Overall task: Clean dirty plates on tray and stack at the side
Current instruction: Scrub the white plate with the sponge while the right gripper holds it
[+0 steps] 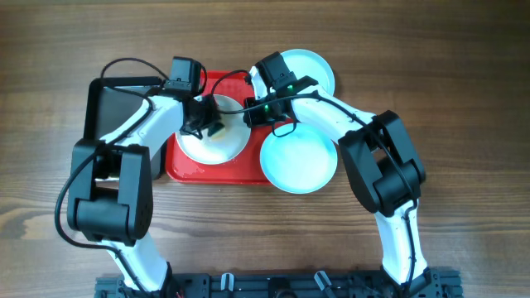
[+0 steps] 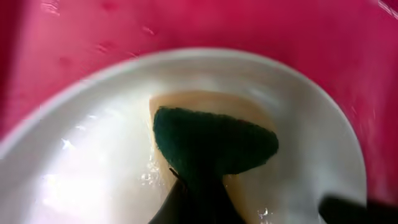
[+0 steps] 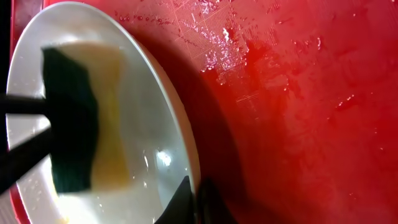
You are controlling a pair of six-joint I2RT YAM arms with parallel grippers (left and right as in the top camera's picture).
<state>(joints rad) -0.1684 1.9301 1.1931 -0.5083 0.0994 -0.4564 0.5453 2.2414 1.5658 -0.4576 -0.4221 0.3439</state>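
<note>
On the wooden table (image 1: 464, 50), a plate (image 1: 217, 151) lies flat in the red tray (image 1: 178, 170) so you can scrub it. Your right gripper (image 1: 251, 113) seems pinched on its rim, likely to stop it sliding. Your left gripper (image 1: 203, 122) is clamped on a green-and-yellow sponge (image 2: 211, 143), pressing it mid-plate. The plate looks creamy white, wet and glossy. Two aqua plates (image 1: 300, 161) sit to the tray's right.

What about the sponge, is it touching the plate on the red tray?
Touching. The left wrist view shows the sponge pressed flat on the wet plate, no gap beneath.
</note>
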